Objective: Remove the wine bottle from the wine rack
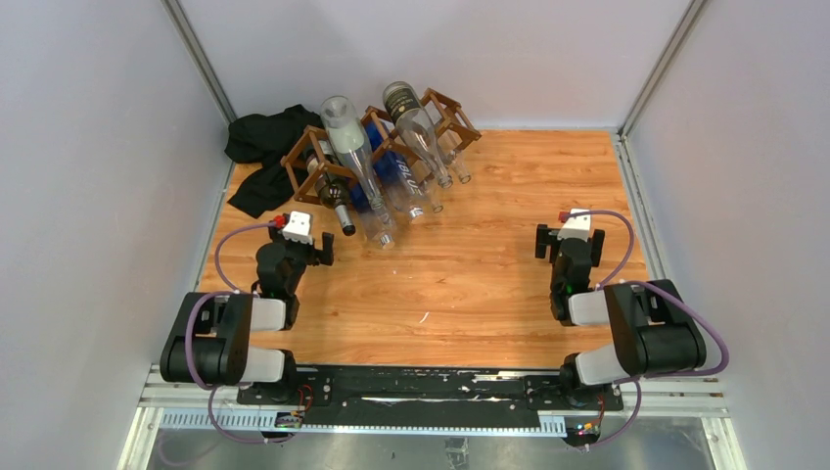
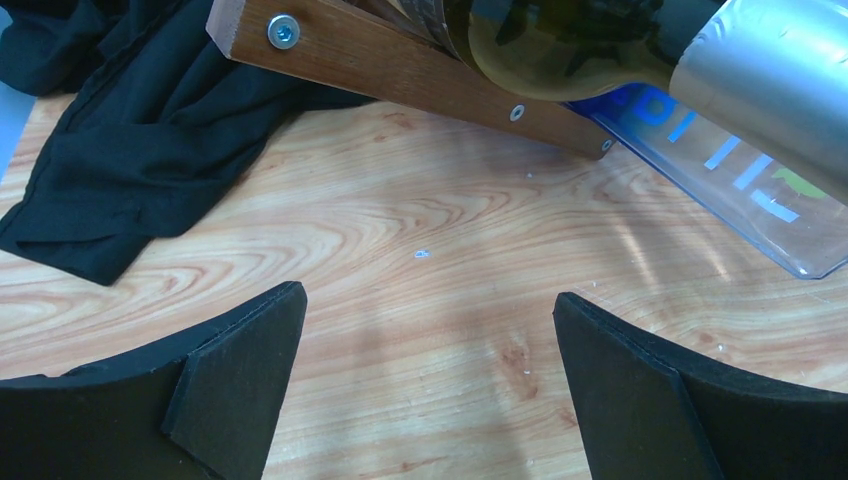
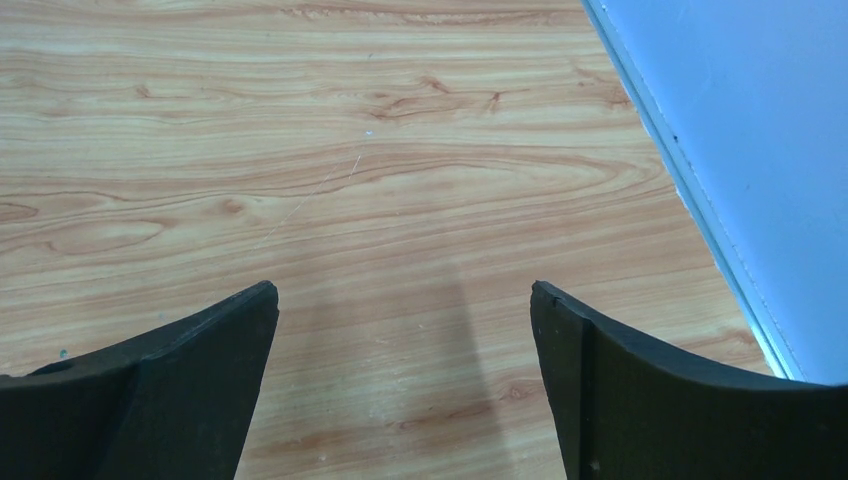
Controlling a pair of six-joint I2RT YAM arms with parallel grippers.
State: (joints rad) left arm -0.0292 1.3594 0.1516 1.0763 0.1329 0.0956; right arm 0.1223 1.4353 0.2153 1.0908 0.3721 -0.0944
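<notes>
Wine rack (image 1: 301, 159) sits angled at the far-left of the table (image 1: 489, 294), loaded with bottles lying necks toward the near edge. Dark-green wine bottle (image 1: 331, 194) is in the rack's left end, its foil neck poking out toward the left claw (image 2: 430, 300). A blue bottle (image 1: 391, 168) lies just right of it. Black cloth (image 1: 259, 137) is bunched in the far-left corner, touching the rack. Left claw: fingers wide apart, empty, over bare wood just near the rack. Right claw (image 3: 405, 290): fingers wide apart, empty, by the right edge, well apart from the rack.
</notes>
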